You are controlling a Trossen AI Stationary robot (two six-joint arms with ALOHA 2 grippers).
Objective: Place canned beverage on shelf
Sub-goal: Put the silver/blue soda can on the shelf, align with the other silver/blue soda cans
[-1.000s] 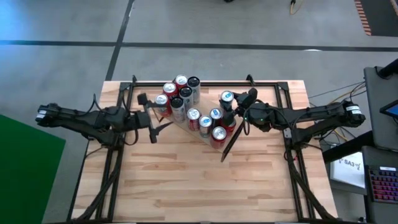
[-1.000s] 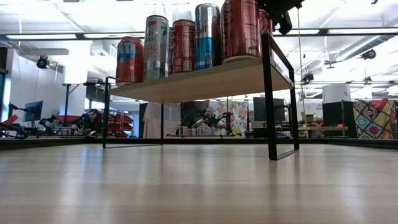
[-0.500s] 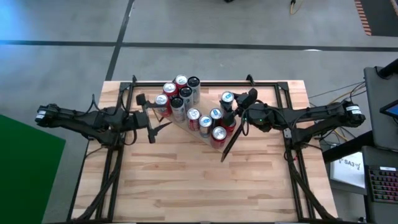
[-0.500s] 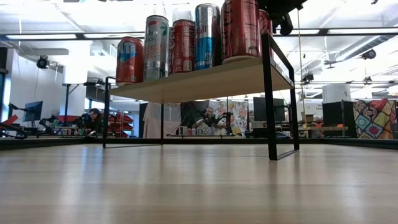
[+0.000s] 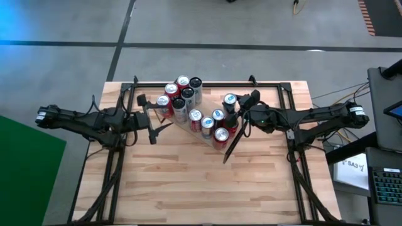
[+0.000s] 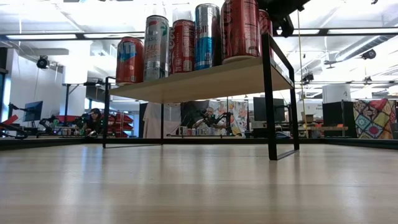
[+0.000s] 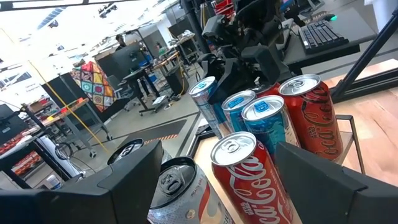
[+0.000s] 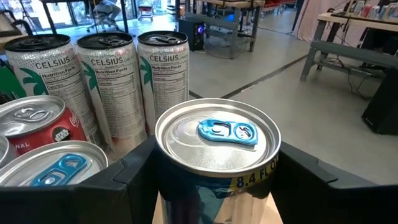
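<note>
The shelf (image 6: 205,79) stands aslant on the table's far half, its plank carried on black end frames, with several upright cans on it. At its right end my right gripper (image 5: 233,103) is shut on a slim blue can with a silver top and a blue tab (image 8: 217,134), also visible as the blue can (image 5: 230,98). My left gripper (image 5: 149,119) hangs open just off the shelf's left end, level with the can tops. In its wrist view my left gripper (image 7: 217,186) faces a silver can (image 7: 180,190) and a red cola can (image 7: 249,174) without touching them. My right gripper pinches the blue can's upper wall (image 8: 163,171) just under the rim, one finger on each side. The fingers (image 8: 134,180) come about level from the table's right. The can stands upright. Other cans hide its base, so whether it rests on the plank cannot be told.
Three tall white Celsius cans (image 8: 102,78) and a red can (image 8: 37,127) stand close beside the held can. The shelf's near black frame (image 6: 270,93) rises at the right. A person sits at a desk in the room behind (image 6: 93,118).
</note>
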